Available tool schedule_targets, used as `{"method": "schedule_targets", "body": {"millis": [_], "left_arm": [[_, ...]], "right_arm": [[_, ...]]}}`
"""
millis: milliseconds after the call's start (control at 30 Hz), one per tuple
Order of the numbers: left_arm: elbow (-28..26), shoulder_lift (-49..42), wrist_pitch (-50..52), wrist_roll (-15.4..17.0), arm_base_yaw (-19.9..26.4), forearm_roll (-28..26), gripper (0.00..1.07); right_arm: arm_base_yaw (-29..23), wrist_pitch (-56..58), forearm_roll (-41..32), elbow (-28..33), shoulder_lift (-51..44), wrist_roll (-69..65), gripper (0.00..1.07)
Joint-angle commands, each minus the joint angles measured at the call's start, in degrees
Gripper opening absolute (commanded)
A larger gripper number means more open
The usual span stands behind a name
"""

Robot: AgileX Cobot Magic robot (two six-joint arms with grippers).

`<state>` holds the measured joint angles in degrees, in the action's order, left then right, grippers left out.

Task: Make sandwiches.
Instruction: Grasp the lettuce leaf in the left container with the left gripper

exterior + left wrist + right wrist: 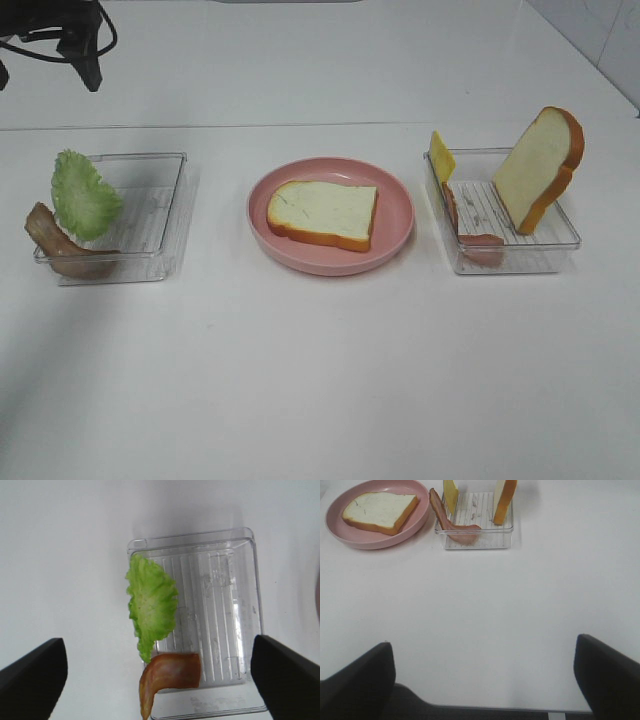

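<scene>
One white bread slice (325, 212) with orange-brown crust lies flat on the pink plate (400, 240); it also shows in the right wrist view (377, 511). Ruffled green lettuce (84, 195) (150, 602) and a brown bacon strip (58, 245) (170, 672) lean on the edge of the left clear tray (220, 605). The right tray (545, 255) holds a second bread slice (540, 165) upright, a yellow cheese square (441, 156) and a ham slice (470, 238). My left gripper (159, 645) is open and empty above the lettuce and bacon. My right gripper (482, 645) is open and empty over bare table, well short of the right tray (485, 537).
Black arm parts and cables (80, 40) hang at the back left. The white table (320, 380) stretches in front of the plate and trays. The table goes on past a seam at the back.
</scene>
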<state>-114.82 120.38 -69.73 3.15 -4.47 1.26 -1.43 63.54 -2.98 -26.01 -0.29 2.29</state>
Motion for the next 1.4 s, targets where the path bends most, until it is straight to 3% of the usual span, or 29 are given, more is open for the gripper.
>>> {"method": "schedule_targets", "body": {"millis": [33, 233, 1267, 1400], "left_arm": [[0.40, 1.15, -5.56, -0.74, 1.20, -0.06, 0.91], [0.40, 5.84, -5.44, -2.69, 1.49, -0.17, 0.91], [-0.74, 14.55, -4.58, -3.15, 1.49, 0.34, 0.91], [-0.74, 14.55, -4.30, -3.15, 1.49, 0.34, 0.80]], "right_arm": [[0.06, -0.29, 0.06, 0.11, -1.20, 0.29, 0.94], [0.06, -0.29, 0.06, 0.11, -1.20, 0.29, 0.94], [0.06, -0.29, 0.06, 0.11, -1.20, 0.29, 0.94], [0.06, -0.29, 0.06, 0.11, -1.20, 0.29, 0.94]]}}
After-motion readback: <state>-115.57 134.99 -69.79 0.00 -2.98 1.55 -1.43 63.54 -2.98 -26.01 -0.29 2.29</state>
